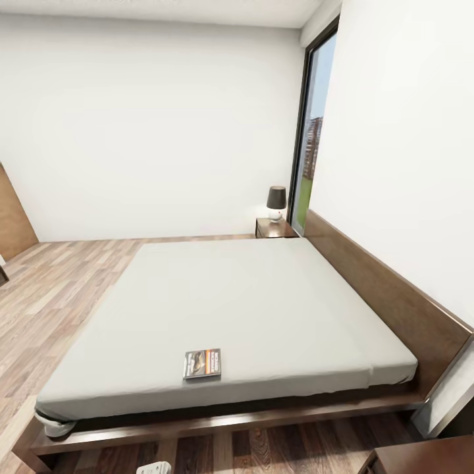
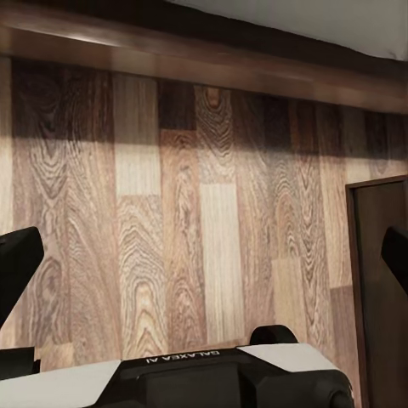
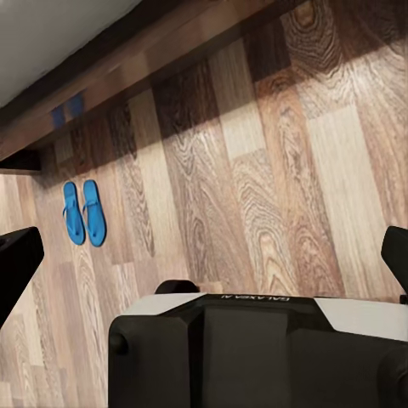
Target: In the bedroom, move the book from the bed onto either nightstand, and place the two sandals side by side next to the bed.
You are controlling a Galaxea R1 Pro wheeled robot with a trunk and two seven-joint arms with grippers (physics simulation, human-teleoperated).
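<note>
Jaws of both grippers are seen spread wide, nothing between them: left gripper (image 2: 204,255) and right gripper (image 3: 204,255) are held over bare plank floor (image 2: 212,212). The two sandals (image 3: 83,212) are noted side by side on the floor, well ahead of the right jaws, near the bed frame. The book (image 1: 202,363) is recorded flat on the bed (image 1: 250,296), near its closest edge. A nightstand (image 1: 275,228) with a lamp (image 1: 276,201) is observed beyond the far side of the bed, by the window.

Head above bed (image 1: 250,303); wrists facing plank floor (image 2: 204,238).

book (image 1: 202,363) on bed (image 1: 263,296), nightstand (image 1: 275,228) beyond
</note>
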